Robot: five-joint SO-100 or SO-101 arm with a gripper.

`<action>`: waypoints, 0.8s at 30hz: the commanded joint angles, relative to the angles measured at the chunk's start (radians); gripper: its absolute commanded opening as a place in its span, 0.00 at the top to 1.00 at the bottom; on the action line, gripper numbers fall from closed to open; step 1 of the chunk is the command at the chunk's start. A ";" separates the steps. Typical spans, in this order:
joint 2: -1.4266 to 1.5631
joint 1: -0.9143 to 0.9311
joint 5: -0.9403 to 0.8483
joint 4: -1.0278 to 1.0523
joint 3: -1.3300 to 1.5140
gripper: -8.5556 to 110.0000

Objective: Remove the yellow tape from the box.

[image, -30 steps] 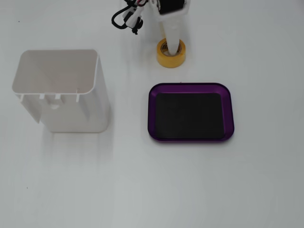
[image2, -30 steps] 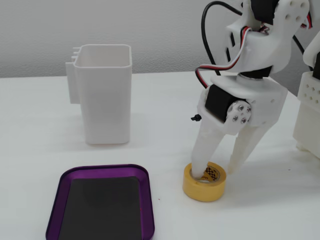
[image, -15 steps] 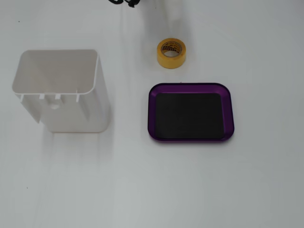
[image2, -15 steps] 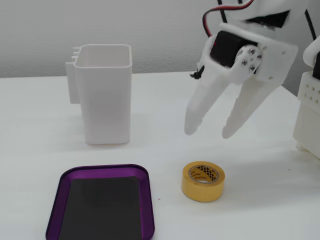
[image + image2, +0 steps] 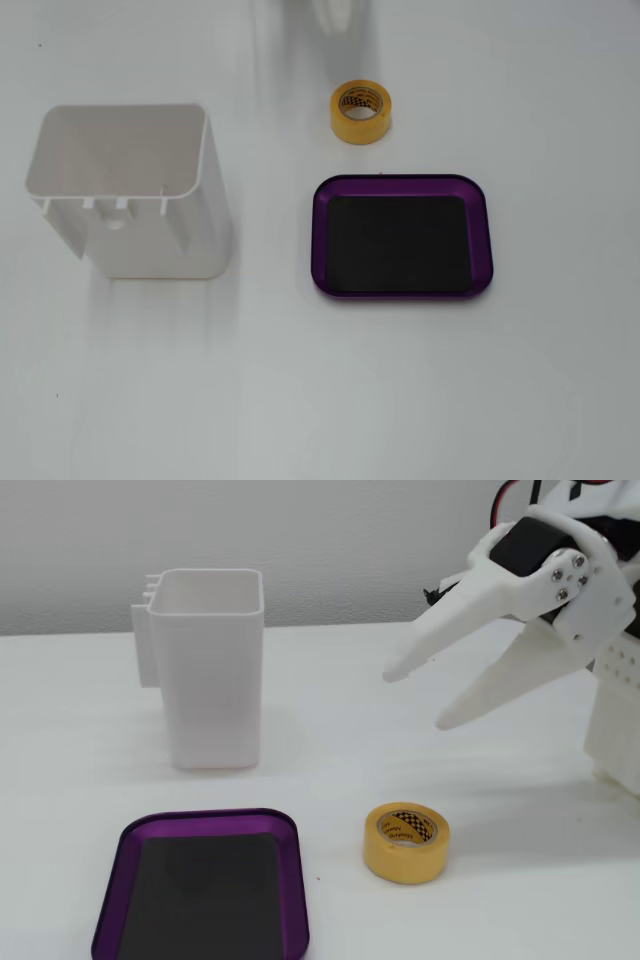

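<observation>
One roll, the tape (image 5: 406, 841), sits on the table below the gripper (image 5: 418, 697), just beside the box (image 5: 296, 880) and outside it. That gripper hangs in the air, fingers spread wide, holding nothing. To my eye the removal looks done; all that's left is pulling the arm clear.

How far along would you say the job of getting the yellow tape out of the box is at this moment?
Done, by the look of it: the yellow tape sits on the white table beside the box, whose black floor is bare. Nothing is in hand; the gripper is open and raised above the table. Nothing seems left.
</observation>
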 commanded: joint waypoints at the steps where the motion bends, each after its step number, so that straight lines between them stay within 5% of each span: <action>1: 0.184 0.015 0.000 -0.020 0.175 0.76; 10: 0.196 0.015 0.020 -0.026 0.342 0.76; 17: 0.196 0.015 0.196 -0.020 0.342 0.76; 24: 0.196 0.014 0.196 -0.018 0.342 0.93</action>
